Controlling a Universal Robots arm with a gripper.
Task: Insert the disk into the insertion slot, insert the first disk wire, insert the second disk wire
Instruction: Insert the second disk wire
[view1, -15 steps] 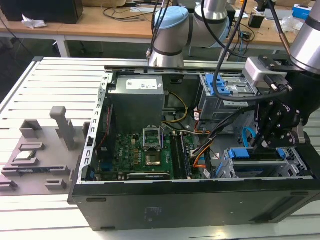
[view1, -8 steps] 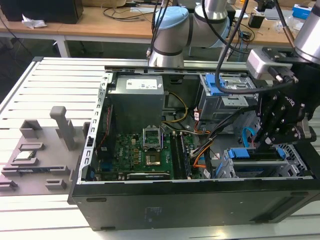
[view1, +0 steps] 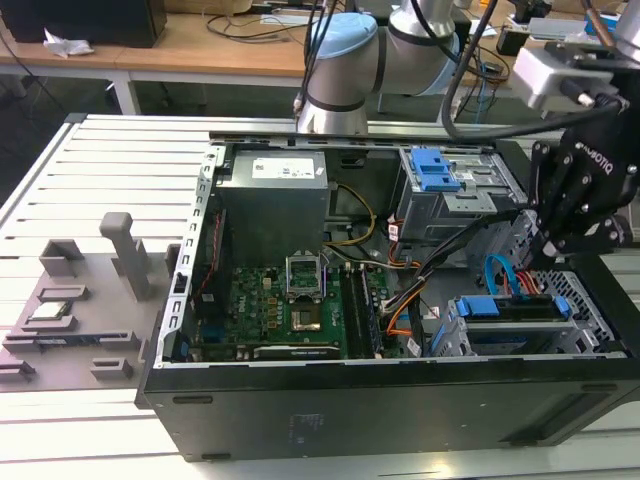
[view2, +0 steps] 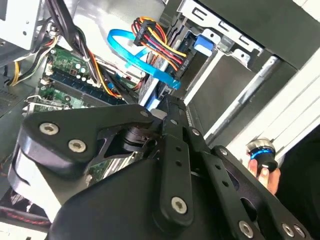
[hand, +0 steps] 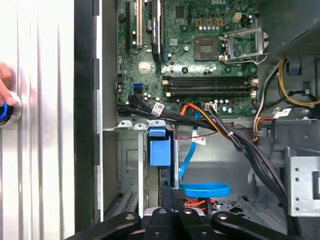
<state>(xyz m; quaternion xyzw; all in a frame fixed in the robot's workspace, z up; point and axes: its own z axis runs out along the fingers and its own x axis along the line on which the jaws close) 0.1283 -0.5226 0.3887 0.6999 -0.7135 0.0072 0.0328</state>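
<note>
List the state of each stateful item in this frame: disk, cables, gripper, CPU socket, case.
Disk: seated in its insertion slot.
Second disk wire: looped, at the disk's rear.
Gripper: at the disk's cable end.
CPU socket: empty, bracket raised.
Computer case: side panel off.

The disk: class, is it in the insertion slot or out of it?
In. In the exterior view the disk in its blue carrier sits inside the insertion slot, with the claw right above the light blue cable.
</note>
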